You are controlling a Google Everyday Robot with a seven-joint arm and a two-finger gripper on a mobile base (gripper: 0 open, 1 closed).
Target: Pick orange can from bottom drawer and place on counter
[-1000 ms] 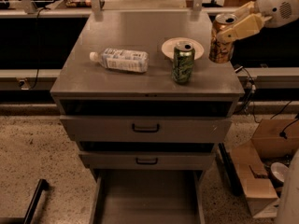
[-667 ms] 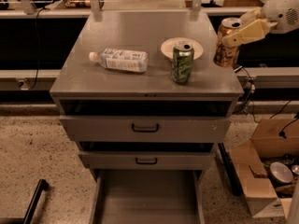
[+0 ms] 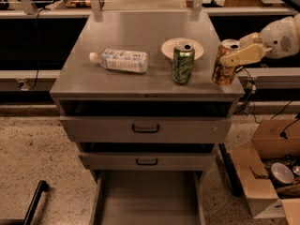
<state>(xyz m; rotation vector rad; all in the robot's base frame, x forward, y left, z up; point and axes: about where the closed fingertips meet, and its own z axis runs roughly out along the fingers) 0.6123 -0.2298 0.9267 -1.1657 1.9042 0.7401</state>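
Observation:
The orange can (image 3: 222, 75) stands upright at the counter's (image 3: 136, 29) front right corner, its base at or just above the metal top; I cannot tell if it touches. My gripper (image 3: 228, 59) reaches in from the right and is opening around the can's upper half. One tan finger (image 3: 243, 54) lies across its front; the other is hidden behind it. The bottom drawer (image 3: 147, 198) is pulled open below, and its grey floor holds nothing that I can see.
A green patterned can (image 3: 183, 62) stands left of the orange can, in front of a white plate (image 3: 169, 48). A plastic bottle (image 3: 120, 60) lies on the counter's left. An open cardboard box (image 3: 260, 172) sits on the floor at right.
My gripper has brought the orange can down and toward the counter's front right corner. The other objects have not moved.

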